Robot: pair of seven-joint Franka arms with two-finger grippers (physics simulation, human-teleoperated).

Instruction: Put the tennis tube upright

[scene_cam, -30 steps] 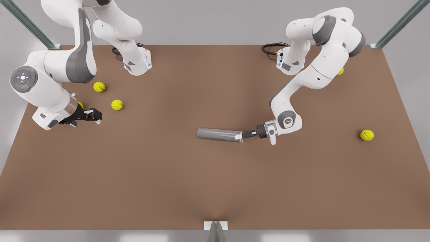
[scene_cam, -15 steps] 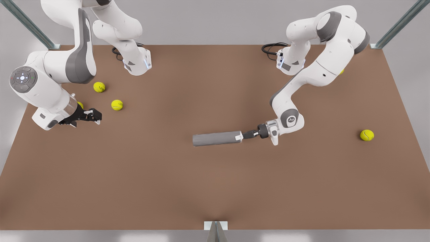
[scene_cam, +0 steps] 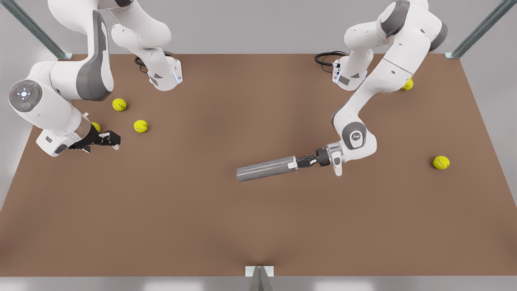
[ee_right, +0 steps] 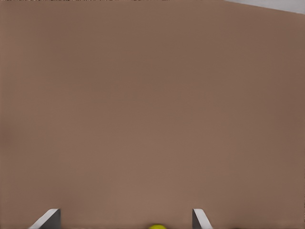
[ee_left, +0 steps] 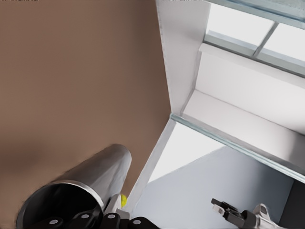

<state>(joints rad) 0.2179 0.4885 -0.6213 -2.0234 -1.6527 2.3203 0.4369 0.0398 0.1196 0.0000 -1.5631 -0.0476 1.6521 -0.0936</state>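
The tennis tube (scene_cam: 264, 168) is held tilted above the middle of the table (scene_cam: 242, 226). The left gripper (scene_cam: 294, 163) pinches its rim end on the front view's right, arm bent low behind it. The left wrist view shows the tube's dark open mouth (ee_left: 57, 205). The right gripper (scene_cam: 114, 139) waits, fingers spread, near 3 balls (scene_cam: 140, 126).

Grey tennis tube (scene_cam: 264, 168), yellow-green balls (scene_cam: 140, 126)

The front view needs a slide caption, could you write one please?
Left pincer grips the tennis tube by its end; right pincer waits open.
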